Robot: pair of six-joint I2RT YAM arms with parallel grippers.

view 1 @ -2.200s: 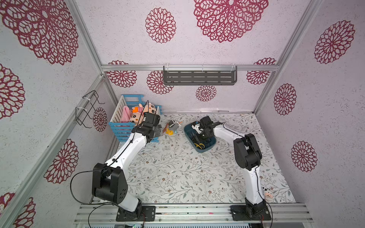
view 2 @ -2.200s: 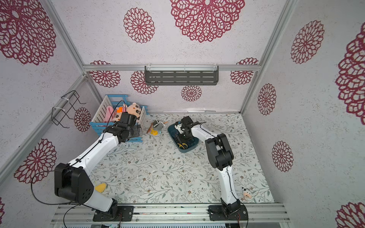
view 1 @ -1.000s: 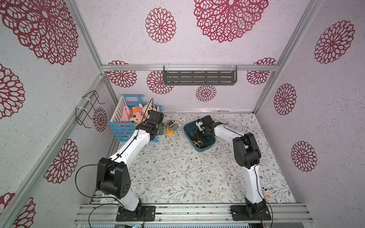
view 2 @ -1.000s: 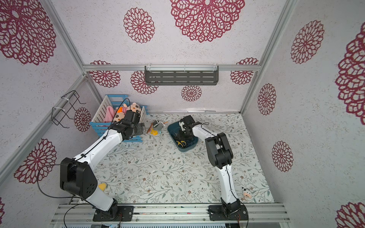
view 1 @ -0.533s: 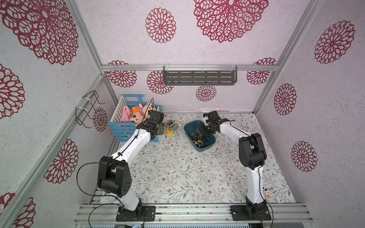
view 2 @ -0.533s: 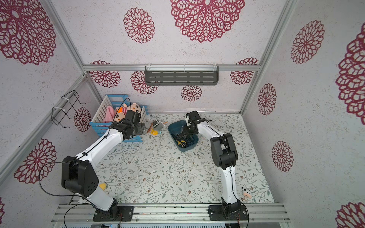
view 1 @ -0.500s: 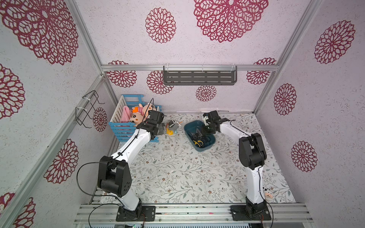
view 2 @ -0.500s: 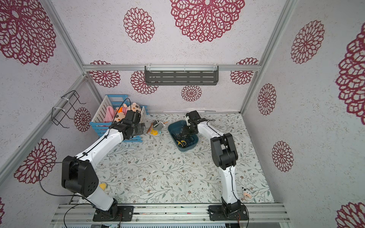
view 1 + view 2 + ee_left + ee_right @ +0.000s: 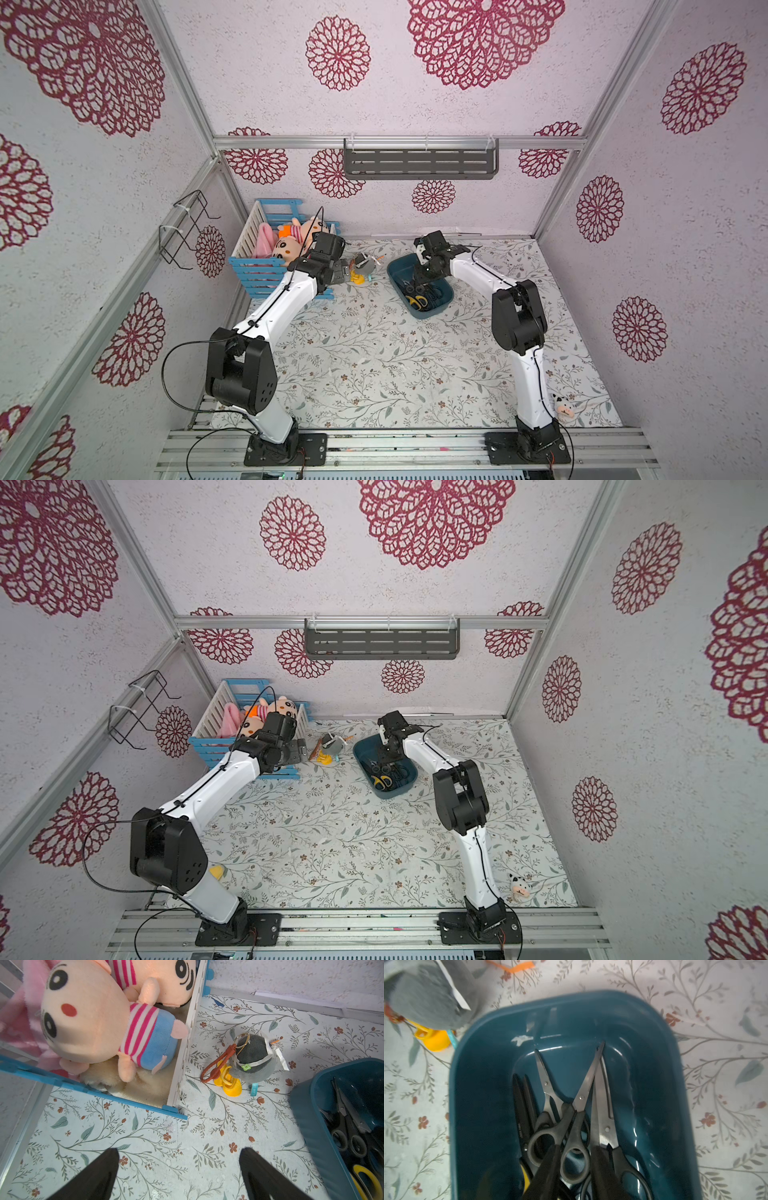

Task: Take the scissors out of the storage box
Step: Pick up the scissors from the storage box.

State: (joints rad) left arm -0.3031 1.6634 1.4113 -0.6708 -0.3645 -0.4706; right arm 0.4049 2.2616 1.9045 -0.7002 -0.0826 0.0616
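The scissors (image 9: 579, 1105) lie heaped in the teal storage box (image 9: 477, 1084). Their handles are at the front end and their blades run back under the right claw along the box's length. Its jaws seem slightly parted above the scissors, not clearly pinching. The left claw (image 9: 178, 1153), farther off, gapes empty above the counter (image 9: 207, 1126).

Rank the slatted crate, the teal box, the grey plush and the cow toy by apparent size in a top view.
1. crate
2. box
3. plush and cow toy: too alike to rank.
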